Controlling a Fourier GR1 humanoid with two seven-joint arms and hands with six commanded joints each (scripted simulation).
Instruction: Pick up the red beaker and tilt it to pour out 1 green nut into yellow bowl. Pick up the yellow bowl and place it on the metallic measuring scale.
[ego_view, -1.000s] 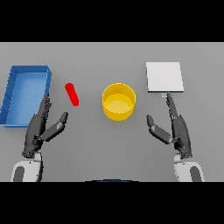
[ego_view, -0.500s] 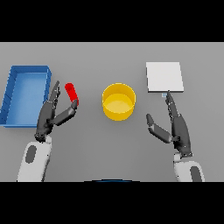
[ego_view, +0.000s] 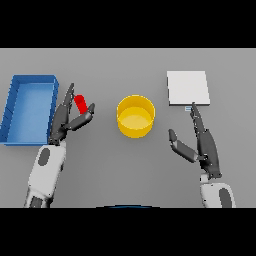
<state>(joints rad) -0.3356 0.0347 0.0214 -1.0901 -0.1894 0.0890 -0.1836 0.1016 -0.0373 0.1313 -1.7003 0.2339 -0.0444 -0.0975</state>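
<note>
- I see the left robot hand (ego_view: 67, 120) left of frame centre, fingers spread and extended around the red beaker (ego_view: 81, 103), thumb just below it; contact looks likely but I can't confirm a grip.
- Red beaker lies tilted on the table (ego_view: 105, 160), just right of the blue bin (ego_view: 29, 109).
- Yellow bowl (ego_view: 135, 116) sits at frame centre, apart from both hands.
- Right robot hand (ego_view: 200, 145) at lower right, fingers straight and spread, holding nothing, fingertips reaching the near edge of the metallic measuring scale (ego_view: 187, 88).
</note>
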